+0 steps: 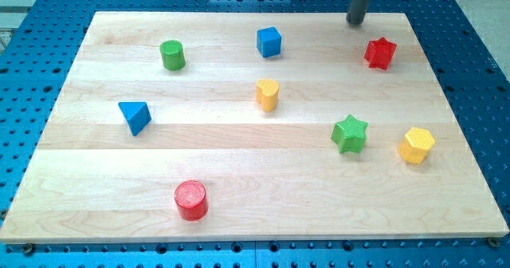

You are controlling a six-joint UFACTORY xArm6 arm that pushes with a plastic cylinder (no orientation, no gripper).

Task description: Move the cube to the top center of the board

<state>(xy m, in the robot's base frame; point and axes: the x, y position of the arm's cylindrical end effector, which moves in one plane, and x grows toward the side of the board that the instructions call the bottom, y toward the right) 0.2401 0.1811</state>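
My tip (355, 21), a bare rod holding nothing, is seen near the board's top right corner, well apart from the blue plastic cube (269, 41), which is judged already near top centre.

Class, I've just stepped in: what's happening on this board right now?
A robot arm with a dark rod is meant to push the blue cube to the board's top centre. My tip sits at the wooden board's top edge, toward the view's right, just up and left of the red star and touching no block. The cube lies near the top, around the middle, well to the tip's left.
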